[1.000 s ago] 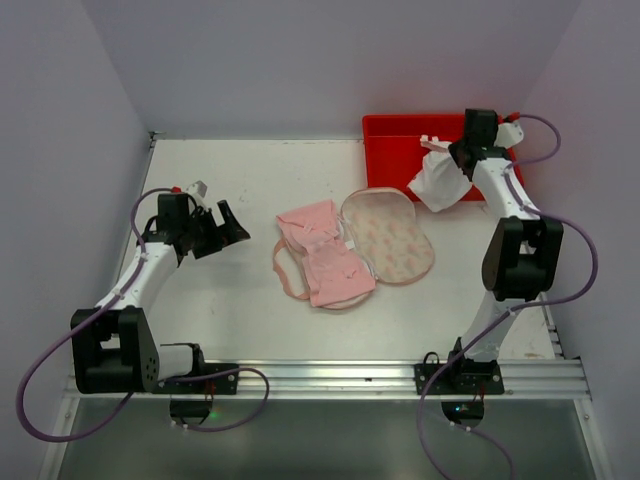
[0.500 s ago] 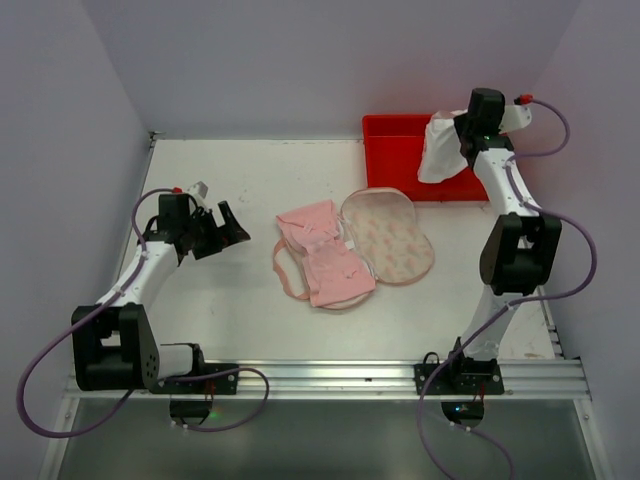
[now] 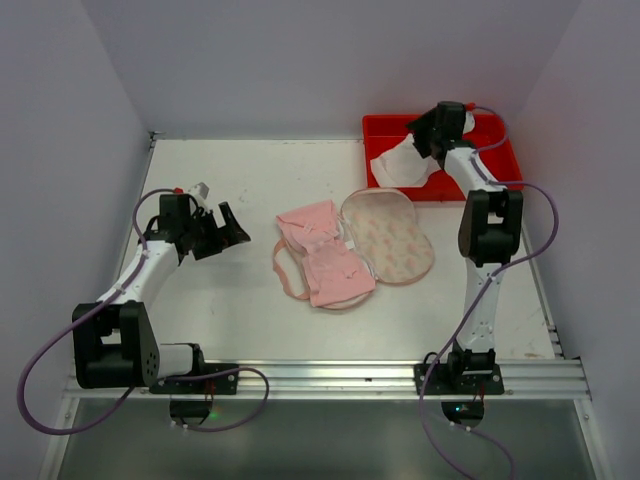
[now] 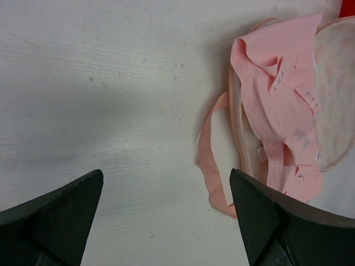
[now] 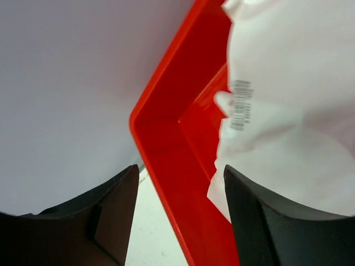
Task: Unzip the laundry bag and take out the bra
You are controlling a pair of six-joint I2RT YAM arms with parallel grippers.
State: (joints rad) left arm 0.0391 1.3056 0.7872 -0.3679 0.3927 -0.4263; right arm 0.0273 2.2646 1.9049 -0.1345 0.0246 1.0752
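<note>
The laundry bag [image 3: 392, 236] lies unzipped and spread flat mid-table, its printed lining [image 4: 339, 105] facing up. A pink bra [image 3: 322, 256] lies against its left side, one strap [image 4: 209, 166] looping toward my left gripper [image 3: 236, 227]. That gripper [image 4: 166, 173] hangs open over bare table, holding nothing. A white bra [image 3: 402, 164] rests in the red tray [image 3: 385, 125]. My right gripper [image 3: 427, 138] hovers open just above it. In the right wrist view the white bra [image 5: 288, 111] lies beside the right finger, and the tray's corner [image 5: 166, 138] shows between the jaws of this gripper [image 5: 180, 169].
The red tray stands at the back right against the wall. Pale walls close in the table at the back and on both sides. Both arm bases sit on the rail at the near edge.
The right arm swung the white bra leftward over the red tray, lowered it, and opened its jaws, leaving it in the tray. The left arm stayed still.
</note>
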